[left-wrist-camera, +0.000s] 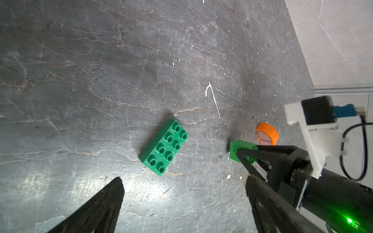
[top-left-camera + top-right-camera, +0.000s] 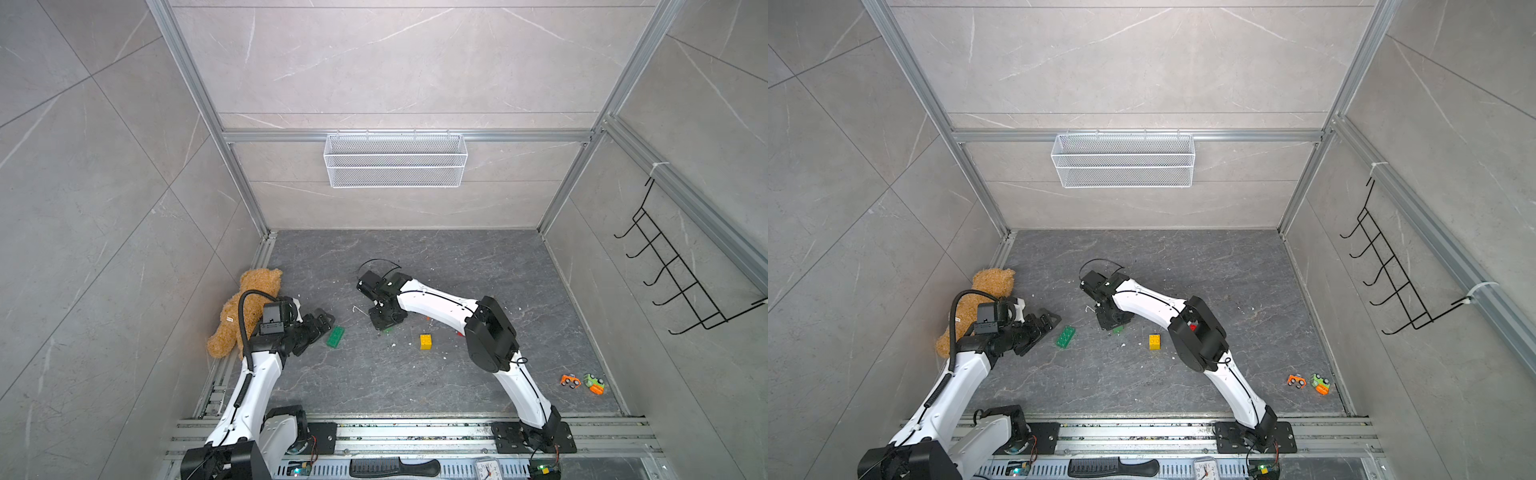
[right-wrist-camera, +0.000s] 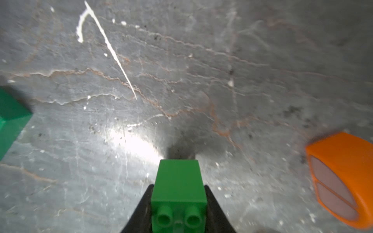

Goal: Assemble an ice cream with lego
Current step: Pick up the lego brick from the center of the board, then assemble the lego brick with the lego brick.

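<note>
A wide green lego brick (image 2: pixel 335 336) (image 2: pixel 1065 336) lies studs up on the dark floor, just ahead of my open left gripper (image 1: pixel 183 179) (image 2: pixel 323 321), which holds nothing. My right gripper (image 3: pixel 178 186) (image 2: pixel 384 325) points down at mid-floor, shut on a small green brick (image 3: pixel 179 173) (image 1: pixel 237 149) with its studs up. An orange half-round piece (image 3: pixel 341 161) (image 1: pixel 267 132) lies on the floor beside it. A yellow brick (image 2: pixel 425 341) (image 2: pixel 1154 341) stands alone to the right. A red bit (image 2: pixel 1192 327) shows behind the right arm's elbow.
A tan teddy bear (image 2: pixel 245 307) slumps against the left wall behind the left arm. Two small toy cars (image 2: pixel 582 382) sit near the right wall. A white wire basket (image 2: pixel 395 160) hangs on the back wall, a black hook rack (image 2: pixel 681 274) on the right.
</note>
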Robot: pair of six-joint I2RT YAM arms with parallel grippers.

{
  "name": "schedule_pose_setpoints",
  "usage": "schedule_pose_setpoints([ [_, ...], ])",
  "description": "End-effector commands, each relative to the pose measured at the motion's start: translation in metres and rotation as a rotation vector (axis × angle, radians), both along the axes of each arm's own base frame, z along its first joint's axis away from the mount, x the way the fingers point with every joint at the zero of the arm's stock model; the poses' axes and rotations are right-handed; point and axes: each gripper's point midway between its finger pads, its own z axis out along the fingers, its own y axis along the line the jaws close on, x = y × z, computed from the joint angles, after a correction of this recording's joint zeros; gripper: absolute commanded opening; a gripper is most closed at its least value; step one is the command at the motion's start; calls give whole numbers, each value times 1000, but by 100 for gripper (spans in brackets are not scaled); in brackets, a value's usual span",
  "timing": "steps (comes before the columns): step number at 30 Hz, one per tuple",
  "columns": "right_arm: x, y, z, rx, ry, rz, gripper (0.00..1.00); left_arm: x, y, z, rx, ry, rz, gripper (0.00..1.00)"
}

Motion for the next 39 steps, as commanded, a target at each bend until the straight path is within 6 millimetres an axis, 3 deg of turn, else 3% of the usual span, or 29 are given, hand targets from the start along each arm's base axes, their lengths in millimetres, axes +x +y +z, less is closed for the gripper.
schedule_pose_setpoints([
  [1, -11, -17, 54, 50, -56, -77, 13, 9, -9, 16, 36, -45, -64, 97],
  [5, -27, -37, 64, 81, -57, -148, 1, 17, -25, 13, 55, -54, -127, 97],
  [12, -47, -72, 54, 59, -32, -268, 0, 30, -53, 15, 35, -111, -217, 98],
  [20, -53, -103, 53, 49, -39, -348, 0, 28, -56, 18, 45, -133, -241, 99],
  [39, -51, -117, 32, 15, -15, -320, 0, 30, -59, 16, 43, -135, -253, 99],
])
